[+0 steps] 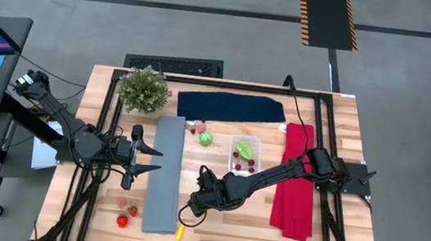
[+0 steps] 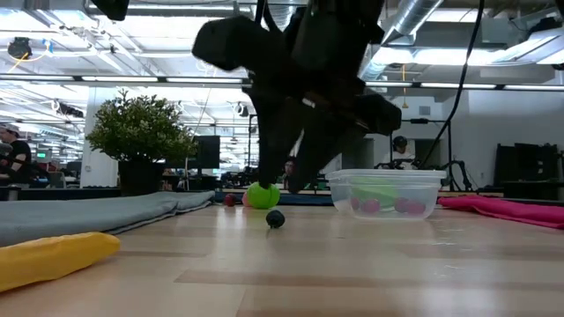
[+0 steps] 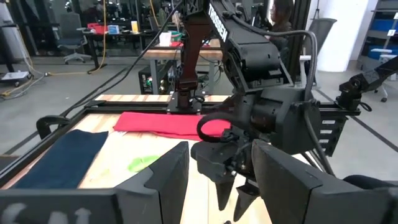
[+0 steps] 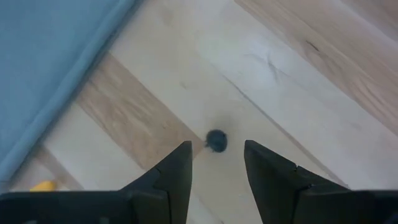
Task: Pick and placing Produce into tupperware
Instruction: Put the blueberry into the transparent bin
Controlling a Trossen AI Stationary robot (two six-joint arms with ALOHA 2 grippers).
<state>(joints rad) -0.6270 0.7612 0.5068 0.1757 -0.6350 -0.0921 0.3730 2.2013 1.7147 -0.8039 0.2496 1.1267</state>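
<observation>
Blueberry (image 4: 216, 140), tiny and dark, lies on bare table (image 4: 323, 81) just ahead of my right gripper (image 4: 217, 171), fingers spread; next I judge: descend astride it, pinch, carry to the tupperware (image 1: 245, 155).

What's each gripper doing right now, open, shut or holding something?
Left gripper: open, empty, hovering beside the grey cloth.
Right gripper: open, empty, fingers either side of a small dark blueberry on the table.
</observation>
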